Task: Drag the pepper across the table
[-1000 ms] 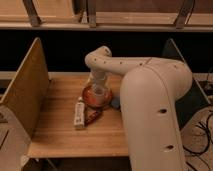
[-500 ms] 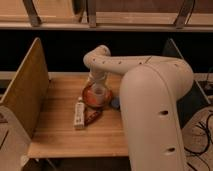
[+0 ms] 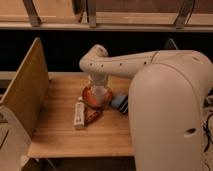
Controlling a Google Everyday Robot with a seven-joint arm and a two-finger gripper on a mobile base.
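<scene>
The pepper [image 3: 92,116] is a small dark red-brown tapered piece lying on the light wooden table [image 3: 60,135], just right of a white tube [image 3: 79,113]. My white arm reaches in from the right and bends down over the table's middle. The gripper [image 3: 98,93] hangs at the end of the arm, right over a round orange-red dish [image 3: 96,97] behind the pepper. The gripper is above and slightly behind the pepper, apart from it.
A blue and dark object [image 3: 120,102] lies right of the dish, partly behind my arm. Upright wooden side panels stand at the left [image 3: 25,90] and the right [image 3: 171,44] ends. The table's front edge runs along the bottom.
</scene>
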